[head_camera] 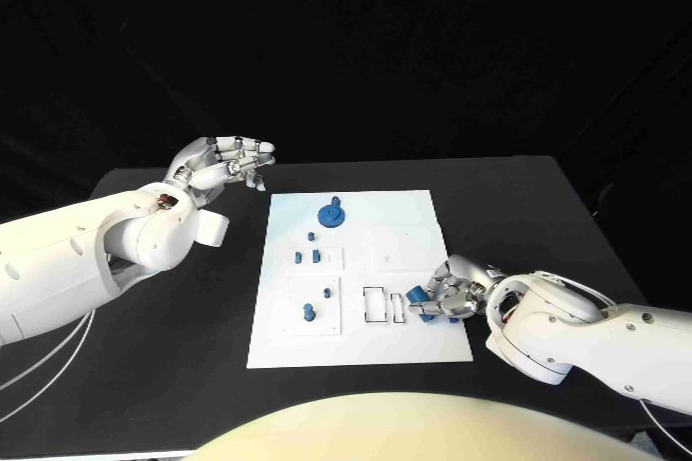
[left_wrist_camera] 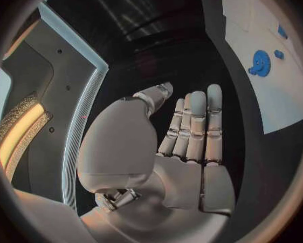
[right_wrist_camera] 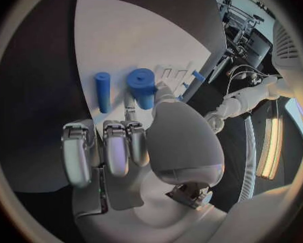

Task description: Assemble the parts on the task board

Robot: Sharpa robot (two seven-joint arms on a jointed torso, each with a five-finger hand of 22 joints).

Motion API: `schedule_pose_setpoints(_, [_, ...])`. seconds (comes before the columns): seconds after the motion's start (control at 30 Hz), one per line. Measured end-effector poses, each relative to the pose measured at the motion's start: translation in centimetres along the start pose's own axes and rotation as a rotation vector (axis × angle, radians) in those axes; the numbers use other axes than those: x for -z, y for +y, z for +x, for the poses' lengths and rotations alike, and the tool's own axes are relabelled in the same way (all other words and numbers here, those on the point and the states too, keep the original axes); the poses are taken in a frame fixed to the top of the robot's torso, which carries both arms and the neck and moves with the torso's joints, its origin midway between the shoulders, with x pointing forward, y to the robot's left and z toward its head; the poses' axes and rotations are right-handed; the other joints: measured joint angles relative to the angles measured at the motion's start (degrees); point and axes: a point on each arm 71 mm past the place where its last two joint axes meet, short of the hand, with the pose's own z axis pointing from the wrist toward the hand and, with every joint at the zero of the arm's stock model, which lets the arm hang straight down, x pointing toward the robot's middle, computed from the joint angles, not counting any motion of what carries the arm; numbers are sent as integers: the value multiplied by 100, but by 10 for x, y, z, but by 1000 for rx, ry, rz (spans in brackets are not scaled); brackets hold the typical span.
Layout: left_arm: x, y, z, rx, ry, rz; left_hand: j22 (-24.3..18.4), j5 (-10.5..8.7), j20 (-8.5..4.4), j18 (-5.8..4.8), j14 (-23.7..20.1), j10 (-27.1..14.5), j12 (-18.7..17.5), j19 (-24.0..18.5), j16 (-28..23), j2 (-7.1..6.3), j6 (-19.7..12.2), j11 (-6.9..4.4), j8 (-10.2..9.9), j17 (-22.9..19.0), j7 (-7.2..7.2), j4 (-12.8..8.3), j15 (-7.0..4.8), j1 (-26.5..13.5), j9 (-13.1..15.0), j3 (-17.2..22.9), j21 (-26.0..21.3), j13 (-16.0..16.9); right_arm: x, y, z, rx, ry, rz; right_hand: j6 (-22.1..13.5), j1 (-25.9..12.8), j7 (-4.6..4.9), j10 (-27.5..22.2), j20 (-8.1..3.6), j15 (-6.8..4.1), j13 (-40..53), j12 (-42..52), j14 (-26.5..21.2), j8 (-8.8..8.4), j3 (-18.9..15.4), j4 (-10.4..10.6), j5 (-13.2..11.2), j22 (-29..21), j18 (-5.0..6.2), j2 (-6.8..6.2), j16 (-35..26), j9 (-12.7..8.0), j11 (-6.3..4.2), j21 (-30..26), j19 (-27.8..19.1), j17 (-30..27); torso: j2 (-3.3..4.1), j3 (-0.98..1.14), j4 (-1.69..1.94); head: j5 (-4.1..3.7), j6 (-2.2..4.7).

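- A black table (head_camera: 173, 381) stood in the middle of the scene, its top matte and dark, its far edge running straight across the head view.
- Behind and to both sides of it hung black cloth (head_camera: 433, 71), folded into soft vertical creases, closing off the whole background.
- The light fell from above and lit the tabletop evenly, while the cloth behind stayed almost wholly dark.
- In the right wrist view, a cluttered patch of metal stands and equipment (right_wrist_camera: 242, 24) showed beyond the table's edge, too small to make out further.
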Motion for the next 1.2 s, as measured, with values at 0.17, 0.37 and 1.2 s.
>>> schedule_pose_setpoints(0.17, [0,0,-1,-1,-2,-1,0,0,0,0,0,0,0,0,0,0,0,0,0,0,0,0,0,0,0,0,0,0,4,11,-9,-41,-12,-22,0,-2,0,0,-33,-19,0,0,19,0,10,-8,0,5,0,2,0,1,0,0,7,0,-1,0,5,1,0])
schedule_pose_setpoints(0.37, [-1,0,0,0,0,-1,0,0,0,0,0,0,0,0,0,0,0,0,0,0,0,0,0,0,0,0,0,0,6,29,-12,-68,-11,-63,31,-55,30,0,-33,-19,-1,21,19,0,34,-1,-39,4,0,55,0,1,0,0,7,-1,3,-2,11,6,0])
schedule_pose_setpoints(1.2, [-1,0,3,3,6,-6,-10,0,0,0,0,-43,22,0,0,0,-20,1,0,-6,-20,0,0,0,-6,0,0,0,-13,58,10,-43,97,-81,62,-313,62,22,-33,-18,-2,21,19,98,-22,1,-513,3,0,181,0,8,-18,0,7,4,18,-2,32,45,0])
